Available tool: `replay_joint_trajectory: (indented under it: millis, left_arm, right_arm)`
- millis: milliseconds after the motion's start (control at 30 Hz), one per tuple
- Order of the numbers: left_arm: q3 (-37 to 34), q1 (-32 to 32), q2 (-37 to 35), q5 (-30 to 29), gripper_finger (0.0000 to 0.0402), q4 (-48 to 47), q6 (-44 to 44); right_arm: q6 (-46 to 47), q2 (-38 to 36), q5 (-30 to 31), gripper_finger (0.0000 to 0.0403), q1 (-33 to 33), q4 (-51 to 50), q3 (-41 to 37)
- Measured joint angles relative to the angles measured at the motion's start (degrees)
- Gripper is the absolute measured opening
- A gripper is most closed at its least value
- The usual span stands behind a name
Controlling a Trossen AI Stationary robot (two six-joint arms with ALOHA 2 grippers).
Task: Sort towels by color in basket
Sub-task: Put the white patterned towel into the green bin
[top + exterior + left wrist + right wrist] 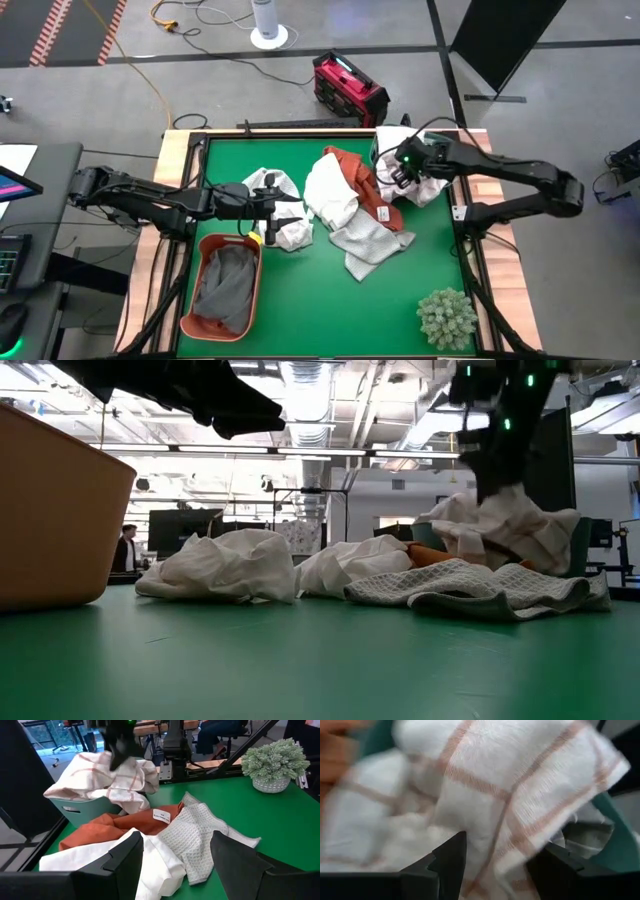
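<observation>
Grey towels (228, 285) already fill the orange basket (200, 318); the right gripper (400, 172), jaws apart, presses the checked white towel (520, 795) into the teal basket (82, 810), while the left gripper (175, 860), jaws apart, faces the remaining towels.

My high camera looks down at a slant on the green table (330, 300). The low one sits at tabletop level, facing the room. My left wrist camera looks across the towel pile (150, 835); the right wrist camera is pressed close against a checked towel (520, 785).
</observation>
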Motion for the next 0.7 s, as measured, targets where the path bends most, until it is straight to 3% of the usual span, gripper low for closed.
replay_joint_trajectory:
  millis: [200, 333, 467, 700]
  left_arm:
    - [0.0, 0.0, 0.0, 0.0, 0.0222, -0.1, 0.0]
    - [0.0, 0.2, 0.0, 0.0, 0.0222, -0.6, 0.3]
    - [0.0, 0.2, 0.0, 0.0, 0.0222, -1.5, 0.4]
    - [0.0, 0.2, 0.0, 0.0, 0.0222, -2.2, 0.3]
  right_arm:
    - [-0.2, 1.0, -10.3, 0.0234, -5.5, 9.7, -9.7]
    - [-0.5, 1.9, -11.5, 0.0234, -6.6, 8.1, -9.2]
    - [-1.5, 1.4, -11.8, 0.0234, -6.5, 2.9, -3.0]
    - [-2.9, 1.3, -9.6, 0.0234, -5.5, -4.9, 15.5]
